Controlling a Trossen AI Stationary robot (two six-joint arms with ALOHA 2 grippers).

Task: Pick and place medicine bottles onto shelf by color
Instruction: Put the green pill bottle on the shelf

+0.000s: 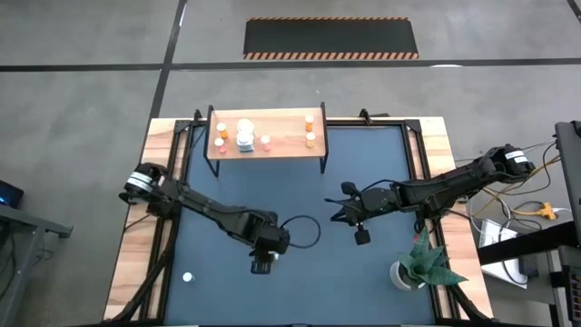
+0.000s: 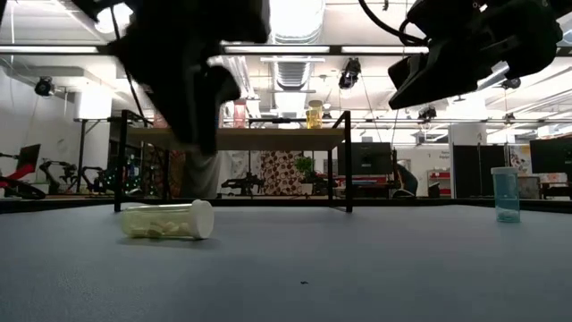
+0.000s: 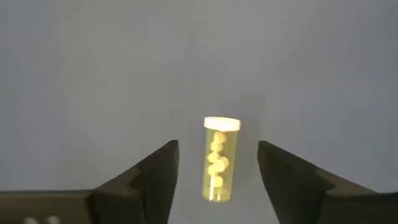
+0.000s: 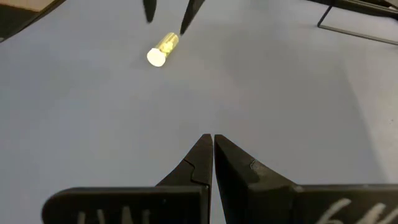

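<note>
A greenish-yellow medicine bottle (image 3: 219,158) with a white cap lies on its side on the dark mat (image 1: 363,182); it also shows in the low view (image 2: 168,219) and the right wrist view (image 4: 161,48). My left gripper (image 3: 217,146) hangs open over it, pointing steeply down, one finger on either side, apart from it. In the high view this gripper (image 1: 262,265) hides the bottle. My right gripper (image 1: 361,236) waits shut above mid-table. The shelf (image 1: 268,143) stands at the far side, with orange bottles (image 1: 310,127) and white bottles (image 1: 245,134) on its board.
A small white-topped thing (image 1: 188,277) sits on the mat near the front left. A white pot with a green plant (image 1: 418,268) stands at the front right. A clear bluish container (image 2: 505,192) stands upright at the right in the low view.
</note>
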